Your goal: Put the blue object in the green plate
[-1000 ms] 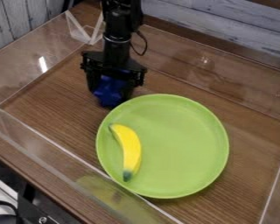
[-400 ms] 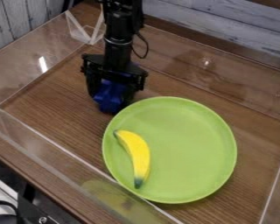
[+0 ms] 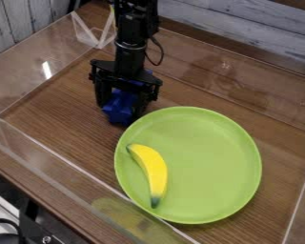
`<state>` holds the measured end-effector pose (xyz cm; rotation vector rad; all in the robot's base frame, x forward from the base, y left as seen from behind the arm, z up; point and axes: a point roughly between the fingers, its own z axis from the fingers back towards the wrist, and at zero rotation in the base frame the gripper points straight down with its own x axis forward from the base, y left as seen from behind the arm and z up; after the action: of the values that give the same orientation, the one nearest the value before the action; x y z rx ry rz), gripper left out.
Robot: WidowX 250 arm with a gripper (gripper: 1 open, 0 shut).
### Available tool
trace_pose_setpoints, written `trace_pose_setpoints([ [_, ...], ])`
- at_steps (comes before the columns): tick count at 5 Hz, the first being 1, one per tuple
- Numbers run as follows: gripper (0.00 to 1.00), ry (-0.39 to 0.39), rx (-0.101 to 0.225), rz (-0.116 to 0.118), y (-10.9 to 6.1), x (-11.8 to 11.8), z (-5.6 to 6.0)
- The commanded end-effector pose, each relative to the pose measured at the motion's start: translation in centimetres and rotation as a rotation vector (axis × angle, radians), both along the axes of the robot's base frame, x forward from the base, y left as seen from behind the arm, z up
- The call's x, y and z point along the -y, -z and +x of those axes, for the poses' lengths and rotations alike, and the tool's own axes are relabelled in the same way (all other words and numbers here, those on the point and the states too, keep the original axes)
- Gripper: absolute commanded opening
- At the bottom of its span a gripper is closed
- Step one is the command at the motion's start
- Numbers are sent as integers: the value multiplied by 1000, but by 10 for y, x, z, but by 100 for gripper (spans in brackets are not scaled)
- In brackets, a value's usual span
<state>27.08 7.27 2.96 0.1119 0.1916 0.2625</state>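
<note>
The blue object [image 3: 118, 110] sits on the wooden table just beyond the left rim of the green plate [image 3: 219, 157]. My gripper [image 3: 122, 103] stands straight down over it, black fingers on either side of the block and closed against it. Most of the block is hidden by the fingers; only its lower blue part shows. A yellow banana [image 3: 148, 172] lies on the plate's near left part.
Clear acrylic walls [image 3: 41, 152] ring the wooden table on the left and front. A grey plank wall [image 3: 244, 24] runs along the back.
The green plate with the banana has slid a little right and toward the front. The gripper and blue block have also moved a little toward the front.
</note>
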Motion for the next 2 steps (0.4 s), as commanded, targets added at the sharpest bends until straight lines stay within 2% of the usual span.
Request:
trace_pose_setpoints([
  [1,0,29,67,17,-23,2,9],
  [2,0,43,66,21,-26,3,10],
])
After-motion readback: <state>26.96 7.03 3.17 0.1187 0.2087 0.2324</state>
